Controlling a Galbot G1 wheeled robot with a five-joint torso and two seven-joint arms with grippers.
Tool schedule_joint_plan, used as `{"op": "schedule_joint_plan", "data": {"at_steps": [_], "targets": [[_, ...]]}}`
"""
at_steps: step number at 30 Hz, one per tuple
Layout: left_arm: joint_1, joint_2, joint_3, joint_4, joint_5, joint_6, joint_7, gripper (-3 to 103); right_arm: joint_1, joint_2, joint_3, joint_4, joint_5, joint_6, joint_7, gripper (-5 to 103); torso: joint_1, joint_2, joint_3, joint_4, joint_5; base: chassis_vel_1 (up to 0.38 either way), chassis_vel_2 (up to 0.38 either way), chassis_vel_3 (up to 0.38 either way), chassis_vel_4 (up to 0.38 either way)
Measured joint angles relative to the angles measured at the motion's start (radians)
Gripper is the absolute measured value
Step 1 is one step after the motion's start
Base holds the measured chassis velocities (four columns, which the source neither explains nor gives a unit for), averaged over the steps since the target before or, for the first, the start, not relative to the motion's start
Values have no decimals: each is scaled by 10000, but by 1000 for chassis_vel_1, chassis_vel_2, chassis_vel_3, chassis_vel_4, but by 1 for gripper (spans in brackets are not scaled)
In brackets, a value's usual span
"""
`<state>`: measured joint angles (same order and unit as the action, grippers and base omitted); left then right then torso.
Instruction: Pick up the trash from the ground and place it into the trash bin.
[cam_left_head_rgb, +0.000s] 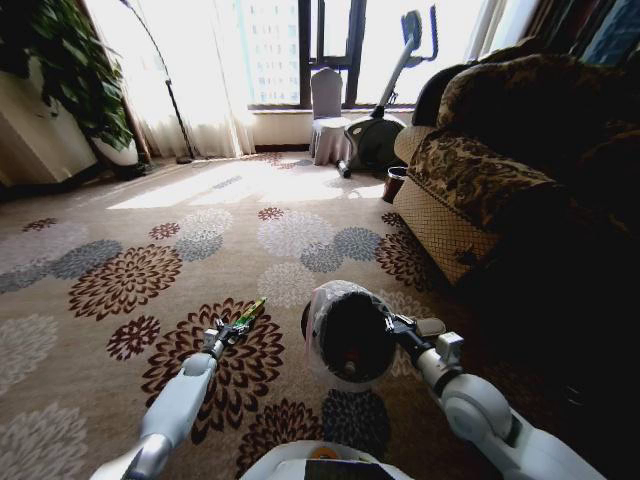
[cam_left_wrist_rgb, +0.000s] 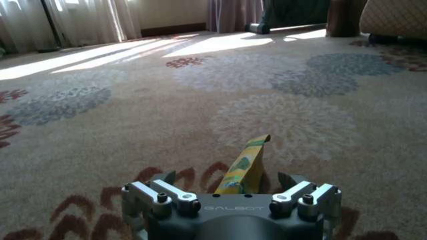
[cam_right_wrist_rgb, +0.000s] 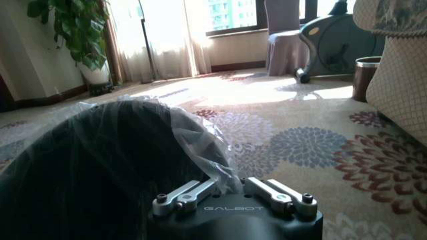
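Wrapper (cam_left_wrist_rgb: 245, 165) between open left gripper (cam_left_head_rgb: 230, 330) jaws; right gripper (cam_right_wrist_rgb: 230, 192) jaws pinch bin (cam_left_head_rgb: 348, 335) liner.

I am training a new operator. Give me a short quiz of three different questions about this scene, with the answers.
1. True or false: the left gripper holds a green-yellow wrapper.
2. Which gripper grips the rim of the trash bin? A) left B) right
3. Fill in: the bin is tipped, its opening facing the ____.

Key: 1 false; 2 B; 3 robot.
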<state>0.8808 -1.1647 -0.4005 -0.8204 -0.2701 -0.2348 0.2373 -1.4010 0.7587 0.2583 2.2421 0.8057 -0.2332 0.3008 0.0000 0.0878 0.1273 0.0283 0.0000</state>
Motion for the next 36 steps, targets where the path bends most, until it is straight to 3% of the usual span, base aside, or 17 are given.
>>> {"op": "schedule_joint_plan", "data": {"at_steps": [36], "targets": [[0, 1, 0, 0, 0, 0, 0, 100, 0, 0, 0, 0, 0, 0, 0, 0, 0, 0, 0, 0, 0, 0, 0, 0, 0]]}}
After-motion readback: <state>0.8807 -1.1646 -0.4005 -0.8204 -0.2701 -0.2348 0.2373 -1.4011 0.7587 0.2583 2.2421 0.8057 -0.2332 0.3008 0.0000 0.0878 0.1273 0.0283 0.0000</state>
